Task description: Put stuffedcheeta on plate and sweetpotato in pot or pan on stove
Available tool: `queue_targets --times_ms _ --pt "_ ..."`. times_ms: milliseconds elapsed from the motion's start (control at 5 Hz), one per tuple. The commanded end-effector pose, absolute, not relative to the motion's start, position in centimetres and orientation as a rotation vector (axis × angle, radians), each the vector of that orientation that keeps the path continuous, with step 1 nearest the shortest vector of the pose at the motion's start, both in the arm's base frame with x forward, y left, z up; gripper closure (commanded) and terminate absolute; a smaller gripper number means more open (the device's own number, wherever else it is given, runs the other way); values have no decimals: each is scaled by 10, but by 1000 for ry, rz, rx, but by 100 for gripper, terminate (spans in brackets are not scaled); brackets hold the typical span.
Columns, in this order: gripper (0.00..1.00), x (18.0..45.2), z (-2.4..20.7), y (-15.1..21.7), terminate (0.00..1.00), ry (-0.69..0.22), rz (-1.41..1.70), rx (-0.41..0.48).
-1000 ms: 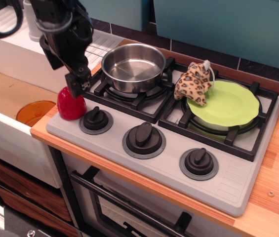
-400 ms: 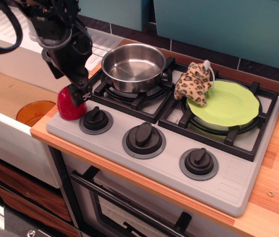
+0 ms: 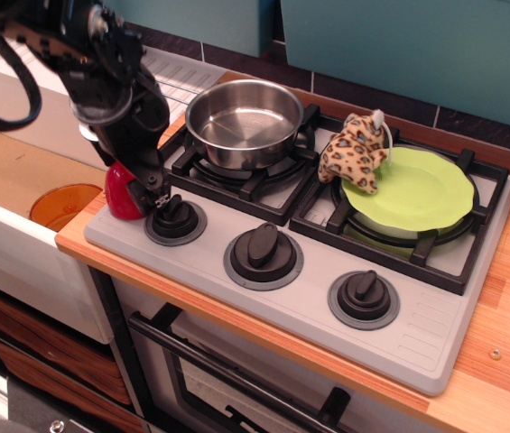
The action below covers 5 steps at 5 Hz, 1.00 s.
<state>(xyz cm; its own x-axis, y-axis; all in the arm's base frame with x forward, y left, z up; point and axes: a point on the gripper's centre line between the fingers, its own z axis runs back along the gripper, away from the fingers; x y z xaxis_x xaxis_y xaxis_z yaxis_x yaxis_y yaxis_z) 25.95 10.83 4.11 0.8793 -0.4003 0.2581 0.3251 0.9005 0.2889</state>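
The red sweetpotato [image 3: 119,197] stands on the front left corner of the grey stove [image 3: 417,338], next to the left knob [image 3: 175,216]. My gripper [image 3: 142,191] is low over it, jaws apart. One finger [image 3: 155,194] shows on its right side and the other is hidden. The steel pan [image 3: 244,122] sits empty on the back left burner. The stuffedcheeta [image 3: 354,151] lies on the left rim of the lime-green plate [image 3: 421,189], which rests on the right burner.
An orange translucent disc [image 3: 63,205] lies in the sink [image 3: 11,234] left of the stove. Two more black knobs [image 3: 264,245] [image 3: 364,295] line the stove front. The wooden counter [image 3: 507,316] runs along the right. Teal cabinets hang at the back.
My gripper has come down and slightly right, from above the sweetpotato to around it. The sweetpotato, pan, plush and plate have not moved.
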Motion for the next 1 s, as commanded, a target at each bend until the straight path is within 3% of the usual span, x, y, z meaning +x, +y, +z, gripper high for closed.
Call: queue_targets --times_ms 0,400,800 --pt "100 266 39 104 0 -326 -349 245" --pt "100 268 55 97 0 -292 -334 226" --pt "100 265 109 89 0 -204 -336 254"
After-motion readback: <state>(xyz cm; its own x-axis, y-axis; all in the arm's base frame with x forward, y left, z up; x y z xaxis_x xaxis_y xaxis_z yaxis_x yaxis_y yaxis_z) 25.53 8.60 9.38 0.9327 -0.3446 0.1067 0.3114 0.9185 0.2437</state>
